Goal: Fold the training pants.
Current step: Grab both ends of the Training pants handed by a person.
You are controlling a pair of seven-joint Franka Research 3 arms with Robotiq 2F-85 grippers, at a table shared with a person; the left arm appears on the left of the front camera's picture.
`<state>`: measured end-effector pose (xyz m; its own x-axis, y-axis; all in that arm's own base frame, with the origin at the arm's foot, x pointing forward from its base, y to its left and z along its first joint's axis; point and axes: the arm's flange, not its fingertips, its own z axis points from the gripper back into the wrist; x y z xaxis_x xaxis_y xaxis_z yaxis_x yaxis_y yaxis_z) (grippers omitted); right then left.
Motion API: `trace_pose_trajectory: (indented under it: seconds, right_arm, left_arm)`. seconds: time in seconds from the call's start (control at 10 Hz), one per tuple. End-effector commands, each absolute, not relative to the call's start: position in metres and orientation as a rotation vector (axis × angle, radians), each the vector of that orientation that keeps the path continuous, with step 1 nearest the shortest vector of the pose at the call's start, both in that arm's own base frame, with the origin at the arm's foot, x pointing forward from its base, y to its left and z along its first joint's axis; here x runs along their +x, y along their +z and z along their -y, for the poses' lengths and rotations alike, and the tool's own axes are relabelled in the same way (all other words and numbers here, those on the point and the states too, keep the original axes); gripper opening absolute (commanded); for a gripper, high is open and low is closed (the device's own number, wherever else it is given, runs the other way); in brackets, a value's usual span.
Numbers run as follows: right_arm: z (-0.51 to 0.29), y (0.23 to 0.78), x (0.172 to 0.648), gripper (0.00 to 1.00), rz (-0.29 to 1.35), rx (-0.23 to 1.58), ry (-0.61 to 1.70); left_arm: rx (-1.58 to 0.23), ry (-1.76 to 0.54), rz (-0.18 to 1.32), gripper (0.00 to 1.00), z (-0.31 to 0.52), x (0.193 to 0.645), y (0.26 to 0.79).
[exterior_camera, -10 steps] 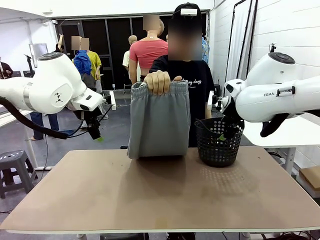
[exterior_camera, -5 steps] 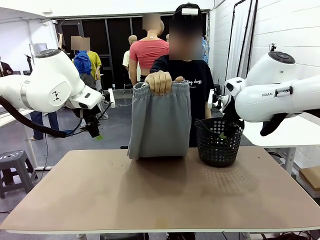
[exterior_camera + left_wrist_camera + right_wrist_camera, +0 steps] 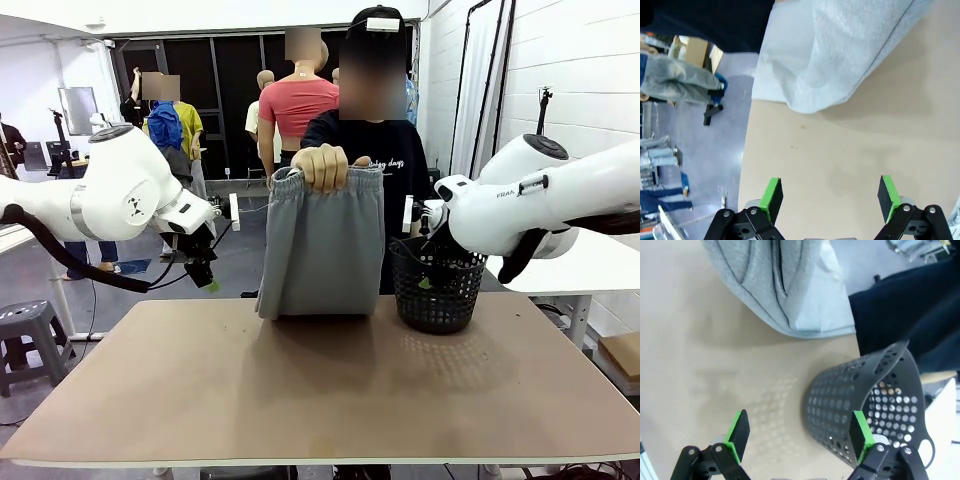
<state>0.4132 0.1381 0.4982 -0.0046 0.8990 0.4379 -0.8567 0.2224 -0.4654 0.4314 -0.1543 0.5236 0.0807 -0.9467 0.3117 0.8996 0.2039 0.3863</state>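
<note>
The light grey training pants [image 3: 320, 250] hang doubled over from a person's hand [image 3: 320, 165] at the waistband, at the table's far side, with the lower edge touching the tabletop. My left gripper [image 3: 203, 272] hovers open to the left of the pants, high above the table's far left part. In the left wrist view its fingers [image 3: 771, 197] stand wide apart over bare table, and the pants' hem [image 3: 840, 50] lies ahead. My right gripper [image 3: 426, 268] is open in front of the basket. In the right wrist view the pants [image 3: 775, 285] lie beyond my open right gripper [image 3: 800, 432].
A black mesh basket [image 3: 437, 285] stands on the far right of the tan table [image 3: 320, 400], right of the pants; the right wrist view has the basket [image 3: 865, 400] close to the right finger. The person stands directly behind the pants. Other people stand farther back.
Both arms have swung inward toward the pants: the left gripper moved right and lower, the right arm moved left toward the basket. The pants stay held in place.
</note>
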Motion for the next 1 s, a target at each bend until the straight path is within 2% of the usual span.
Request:
trace_pose_trajectory:
  seconds: [0.0, 0.2, 0.6, 0.9]
  right_arm:
    - [-0.124, 0.486, 0.419, 1.00, 0.804, 0.025, 1.421]
    - [-0.125, 0.478, 0.422, 1.00, 0.867, 0.089, 1.433]
    - [-0.132, 0.476, 0.423, 1.00, 1.016, 0.231, 1.421]
    - [-0.136, 0.476, 0.419, 1.00, 1.063, 0.356, 1.425]
  left_arm:
    - [-0.001, -1.443, 0.625, 1.00, 0.145, 0.441, 0.517]
    - [-0.028, -1.473, 0.660, 1.00, 0.146, 0.445, 0.512]
    - [-0.206, -1.516, 0.741, 1.00, 0.160, 0.438, 0.513]
    - [-0.348, -1.476, 0.813, 1.00, 0.167, 0.434, 0.511]
